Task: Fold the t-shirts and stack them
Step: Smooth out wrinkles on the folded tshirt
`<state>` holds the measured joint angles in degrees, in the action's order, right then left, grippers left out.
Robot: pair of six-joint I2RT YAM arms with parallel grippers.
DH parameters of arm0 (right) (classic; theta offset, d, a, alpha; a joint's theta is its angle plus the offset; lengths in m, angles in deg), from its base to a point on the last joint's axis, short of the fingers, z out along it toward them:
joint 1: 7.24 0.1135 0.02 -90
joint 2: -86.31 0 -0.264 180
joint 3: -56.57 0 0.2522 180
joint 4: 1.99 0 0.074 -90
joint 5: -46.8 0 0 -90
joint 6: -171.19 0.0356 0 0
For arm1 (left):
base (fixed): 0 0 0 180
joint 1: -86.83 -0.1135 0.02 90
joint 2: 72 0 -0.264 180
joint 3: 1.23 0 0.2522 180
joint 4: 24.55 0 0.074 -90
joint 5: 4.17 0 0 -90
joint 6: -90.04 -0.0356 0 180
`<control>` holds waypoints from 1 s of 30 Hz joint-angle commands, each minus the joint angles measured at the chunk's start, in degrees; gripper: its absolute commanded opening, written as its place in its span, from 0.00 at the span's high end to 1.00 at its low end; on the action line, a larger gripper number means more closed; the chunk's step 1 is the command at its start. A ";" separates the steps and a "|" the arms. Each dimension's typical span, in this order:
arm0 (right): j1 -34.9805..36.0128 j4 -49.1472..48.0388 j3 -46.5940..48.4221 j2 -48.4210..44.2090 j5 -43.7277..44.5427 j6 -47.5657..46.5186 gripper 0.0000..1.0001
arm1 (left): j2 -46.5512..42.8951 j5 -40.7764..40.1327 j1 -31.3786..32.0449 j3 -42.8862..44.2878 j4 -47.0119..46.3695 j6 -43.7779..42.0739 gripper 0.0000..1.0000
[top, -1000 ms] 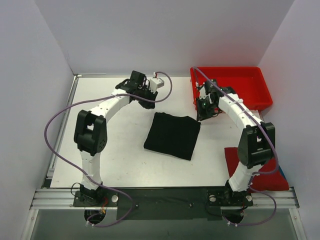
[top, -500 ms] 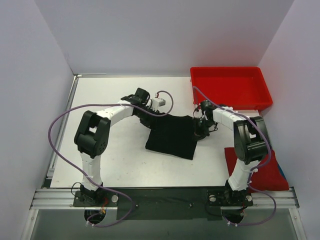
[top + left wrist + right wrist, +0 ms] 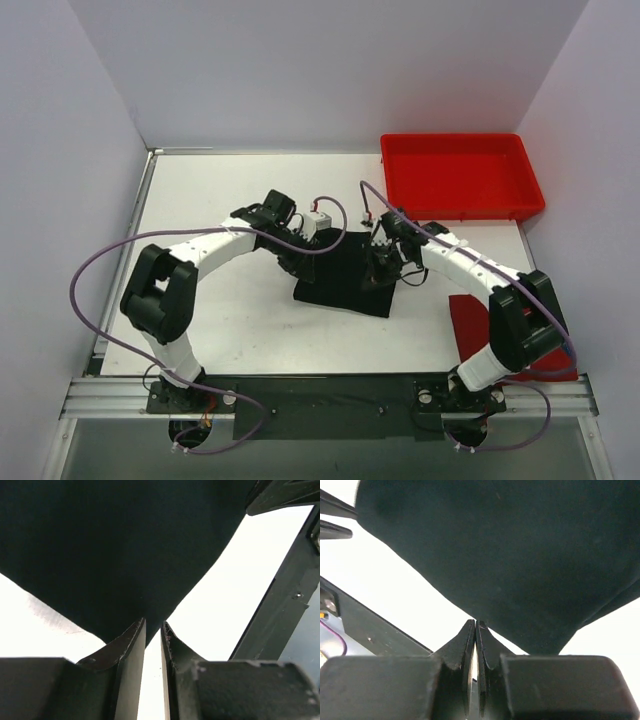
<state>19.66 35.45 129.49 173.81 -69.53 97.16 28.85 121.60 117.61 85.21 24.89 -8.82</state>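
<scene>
The left gripper (image 3: pixel 298 266) is empty above the black t-shirt (image 3: pixel 345 285). In its wrist view the left gripper (image 3: pixel 152 626) has its jaws drawn almost together, with the cloth's point lying beneath their tips. The right gripper (image 3: pixel 379 268) is empty above the shirt too, and in its own camera the right gripper (image 3: pixel 476 625) has its jaws pressed tight on nothing, above the hem of the black t-shirt (image 3: pixel 520 555). A second ago both hung over the shirt's far edge. Now they have moved empty toward the near side, and the cloth lies flat beneath them on the middle of the table (image 3: pixel 200 200). No fold of the far half over the near half is under way. The red t-shirt (image 3: pixel 468 318) lies apart at the right near edge, so the stacking is not yet done. The red tray (image 3: pixel 450 138) sits at the far right.
</scene>
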 commanded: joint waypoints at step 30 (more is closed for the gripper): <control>-17.93 -6.36 -3.52 12.23 0.94 10.75 0.33 | -7.87 -5.80 -2.04 -7.56 -2.72 0.43 0.45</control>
<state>2.52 30.60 125.29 181.09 -65.18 106.21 24.29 117.34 116.61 78.44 22.35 -8.80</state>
